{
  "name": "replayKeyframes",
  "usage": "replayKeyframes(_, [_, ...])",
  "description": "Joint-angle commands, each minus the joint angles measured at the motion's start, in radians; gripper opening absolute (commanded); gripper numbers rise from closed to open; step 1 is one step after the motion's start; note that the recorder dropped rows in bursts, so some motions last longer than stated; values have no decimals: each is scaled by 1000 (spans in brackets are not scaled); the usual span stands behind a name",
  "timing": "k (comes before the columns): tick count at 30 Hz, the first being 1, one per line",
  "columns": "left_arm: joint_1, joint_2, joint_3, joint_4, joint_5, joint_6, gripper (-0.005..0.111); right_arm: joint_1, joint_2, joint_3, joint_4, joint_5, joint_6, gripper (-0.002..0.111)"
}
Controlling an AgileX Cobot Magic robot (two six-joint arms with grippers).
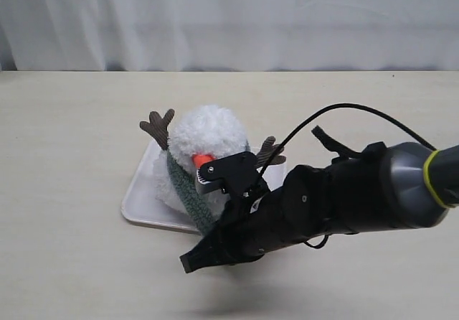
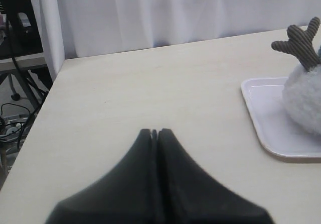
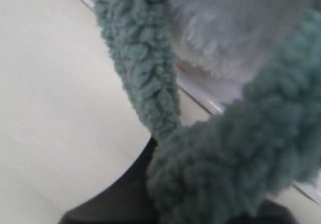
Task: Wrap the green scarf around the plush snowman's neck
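The plush snowman sits on a white tray, orange nose facing the camera. The green scarf lies round the snowman's neck and hangs down its front, over the tray's near edge. My right gripper reaches across from the right, low in front of the tray. In the right wrist view it is shut on the bunched scarf, with the white body just behind. My left gripper is shut and empty over bare table, apart from the snowman.
The right arm with its black cable crosses the table in front of the snowman's right side. A brown twig arm sticks up above the tray. White curtain hangs behind the table; its left edge drops off near cables.
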Motion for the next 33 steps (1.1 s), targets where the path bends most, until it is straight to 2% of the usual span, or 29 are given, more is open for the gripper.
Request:
replayKeyframes(1, [3,-2,3,-3,-13,-2,0,2,38,7,-7,-12,0,4])
replayKeyframes(16, [3,-2,3,-3,-13,-2,0,2,48,7,-7,-53,-17,6])
replayKeyframes(20, [3,-2,3,-3,-13,-2,0,2,48,7,-7,-27,-30,25])
replayKeyframes(26, [3,-2,3,-3,-13,-2,0,2,21,7,-7,25,-28,64])
replayKeyframes(27, [3,-2,3,-3,-11,-2,0,2,1,7,-7,51,-28,73])
replayKeyframes(29, [3,-2,3,-3,-11,-2,0,2,-35,7,-7,104,-25,77])
replayKeyframes(33, [3,-2,3,-3,-11,-2,0,2,-119,7,-7,210,-19,77])
